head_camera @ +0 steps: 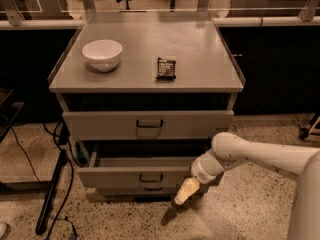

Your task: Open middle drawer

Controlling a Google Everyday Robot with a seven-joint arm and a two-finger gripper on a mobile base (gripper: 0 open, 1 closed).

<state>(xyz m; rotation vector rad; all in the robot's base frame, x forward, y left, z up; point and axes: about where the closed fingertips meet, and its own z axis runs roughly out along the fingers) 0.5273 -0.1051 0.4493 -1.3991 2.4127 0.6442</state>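
The middle drawer (115,177) sits low in the centre of the frame, its front standing forward of the cabinet (200,44) so that the shallow tray shows behind it; its long axis runs left to right across the frame, and its travel is toward the bottom edge. The gripper (181,196) hangs at lower centre-right, just below and beside the right end of that front; whether it is wide or narrow I cannot tell, and it does not look to be holding anything. The small loop handle (150,178) lies left of the gripper and slightly above it, near but apart; any further pull, I judge, can be made from the right end of the drawer front, drawing toward the lower edge; the single arm (250,156) reaches in from the right.
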